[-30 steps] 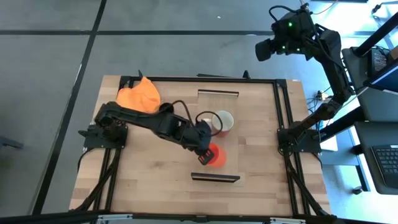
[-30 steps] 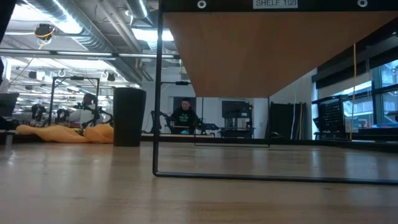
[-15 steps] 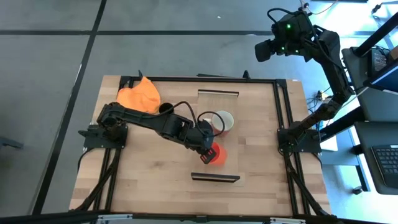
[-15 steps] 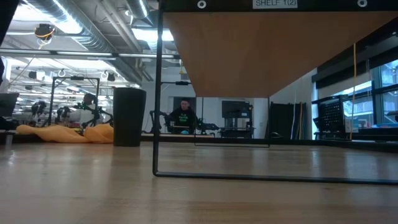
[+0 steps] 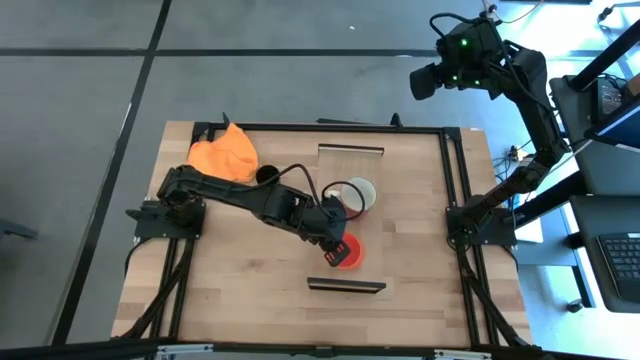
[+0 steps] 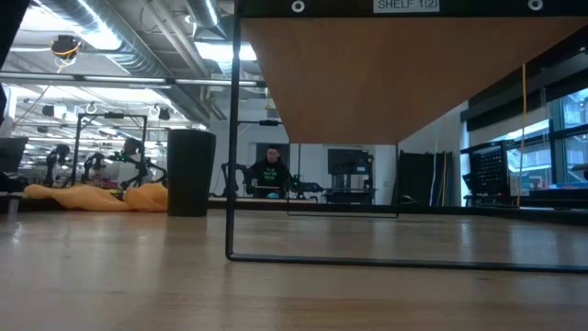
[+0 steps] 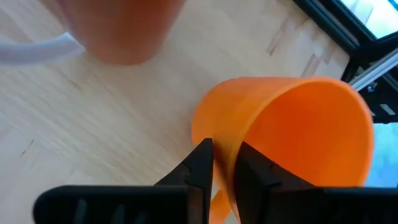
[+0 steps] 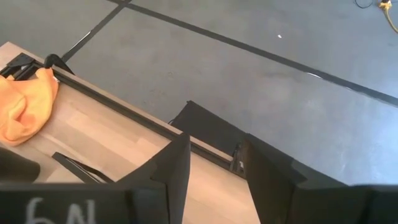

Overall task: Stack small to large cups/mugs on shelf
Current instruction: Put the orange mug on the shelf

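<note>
Just below the centre of the high view, the left gripper (image 5: 334, 251) is opening to let go of the orange mug (image 5: 347, 253) on the shelf (image 5: 350, 170), a long light board running from upper centre to lower centre of the frame. In the left wrist view its fingers (image 7: 200, 167) are still close together at the mug's rim (image 7: 227, 155), one outside the wall and one inside. The left arm stretches in from the middle left, bent at the elbow. Just above and right of the mug stands the white-and-red mug (image 5: 358, 195). The black cup (image 5: 266, 175) stands further left, beside the orange cloth (image 5: 223, 153). At upper right, the right gripper (image 5: 422, 80) hangs raised beyond the table edge, its fingers (image 8: 171, 165) parted around nothing.
</note>
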{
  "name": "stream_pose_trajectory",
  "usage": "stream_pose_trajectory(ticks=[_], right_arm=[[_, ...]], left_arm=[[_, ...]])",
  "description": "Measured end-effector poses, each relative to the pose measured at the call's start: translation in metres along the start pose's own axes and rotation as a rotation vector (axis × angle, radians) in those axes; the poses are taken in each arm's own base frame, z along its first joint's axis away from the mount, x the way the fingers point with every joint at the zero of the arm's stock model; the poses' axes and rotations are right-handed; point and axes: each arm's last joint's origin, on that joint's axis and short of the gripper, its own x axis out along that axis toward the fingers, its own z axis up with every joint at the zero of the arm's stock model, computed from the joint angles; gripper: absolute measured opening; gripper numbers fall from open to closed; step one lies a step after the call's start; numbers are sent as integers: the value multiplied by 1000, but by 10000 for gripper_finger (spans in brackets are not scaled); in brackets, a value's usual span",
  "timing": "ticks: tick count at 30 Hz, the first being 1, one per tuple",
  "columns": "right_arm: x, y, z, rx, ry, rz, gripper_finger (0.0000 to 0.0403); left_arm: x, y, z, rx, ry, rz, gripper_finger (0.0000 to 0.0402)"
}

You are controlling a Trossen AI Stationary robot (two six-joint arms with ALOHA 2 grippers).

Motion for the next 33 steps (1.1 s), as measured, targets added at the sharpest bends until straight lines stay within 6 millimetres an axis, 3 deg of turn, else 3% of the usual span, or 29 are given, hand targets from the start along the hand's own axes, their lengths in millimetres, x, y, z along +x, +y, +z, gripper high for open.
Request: stream_pose_trajectory(ticks=[14,21,33], right_arm=[[23,4,-7,-32,69,-10,145],[14,3,-3,-35,-6,6,145],[13,2,-5,-44,14,0,145]], left_arm=[[-1,-4,3,-55,-34,-43,56],[-1,-3,4,-62,-37,-38,54],[0,1,10,-75,-67,-12,59]])
